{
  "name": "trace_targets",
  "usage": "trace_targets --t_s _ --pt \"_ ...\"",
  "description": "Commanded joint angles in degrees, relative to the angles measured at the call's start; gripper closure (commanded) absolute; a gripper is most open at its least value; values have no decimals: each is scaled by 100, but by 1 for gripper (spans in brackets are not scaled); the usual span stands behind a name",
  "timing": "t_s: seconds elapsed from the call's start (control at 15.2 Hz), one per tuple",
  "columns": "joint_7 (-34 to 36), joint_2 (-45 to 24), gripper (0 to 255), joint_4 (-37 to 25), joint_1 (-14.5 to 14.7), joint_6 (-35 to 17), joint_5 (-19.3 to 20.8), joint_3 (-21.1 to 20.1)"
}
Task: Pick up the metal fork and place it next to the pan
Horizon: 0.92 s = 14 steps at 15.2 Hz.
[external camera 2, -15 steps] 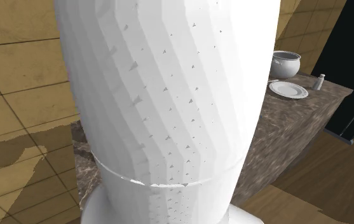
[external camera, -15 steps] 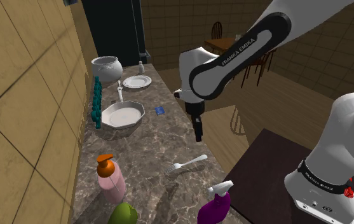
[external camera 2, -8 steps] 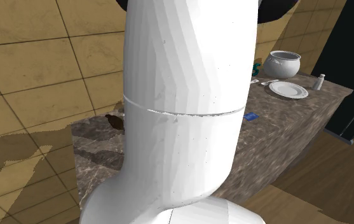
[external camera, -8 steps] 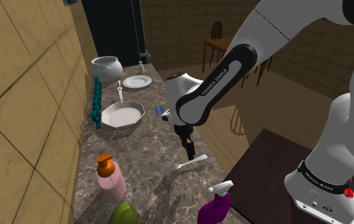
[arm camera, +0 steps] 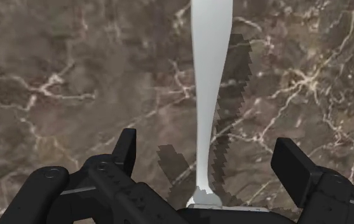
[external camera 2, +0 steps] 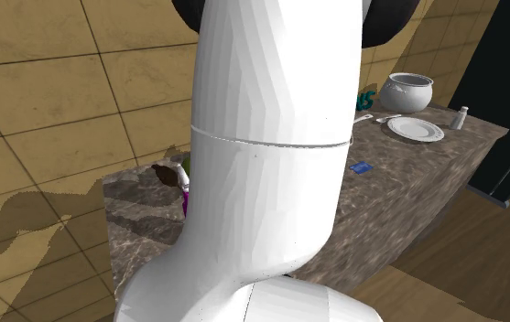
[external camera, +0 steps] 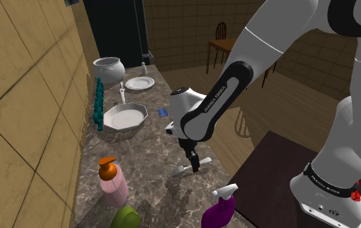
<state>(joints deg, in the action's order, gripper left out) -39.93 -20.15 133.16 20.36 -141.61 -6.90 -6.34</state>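
**Shoulder view.** Gripper (external camera: 195,163) is low over the marble counter (external camera: 148,148), directly above the fork (external camera: 179,171); the fork lies flat on the stone, its tines poking out beside the fingers. This explains the steep top-down pose, since we judge a flat utensil can only be taken from above. The pan (external camera: 125,119) sits well apart from the gripper, further along the counter toward the tiled wall. A small blue item (external camera: 163,111) lies between gripper and pan; we think the bare stone around it leaves room for a set-down.

**Second exterior view.** The arm's white link (external camera 2: 262,183) stands close in front. Past it we see a white pot (external camera 2: 406,91) and a plate (external camera 2: 416,128) at the counter's far end, both well away from the working area.

**Wrist view.** Fingers (arm camera: 128,147) stand wide apart, one on each side of the fork (arm camera: 212,76), and neither touches it; the gripper (arm camera: 208,151) is open and holds nothing. The pale handle runs straight out from the palm, its narrow part midway between the fingers and the flared end farther off. We read this centring as deliberate, so that closing meets the handle squarely across its width.

**Judgement.** Step in hand is the grasp; lift and carry not yet begun. Risk: a thin, flat handle may pivot or slip once raised.
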Motion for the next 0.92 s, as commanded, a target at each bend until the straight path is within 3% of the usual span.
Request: trace_targets --t_s 0.0,0.4,0.46,0.86 --pt "-2 -52 0 3 4 -57 -1 -1" --pt "-2 -51 0 2 4 -56 -1 -1" --pt "-2 -51 255 2 4 -56 -1 -1" --pt "0 -53 255 1 5 -57 -1 -1"
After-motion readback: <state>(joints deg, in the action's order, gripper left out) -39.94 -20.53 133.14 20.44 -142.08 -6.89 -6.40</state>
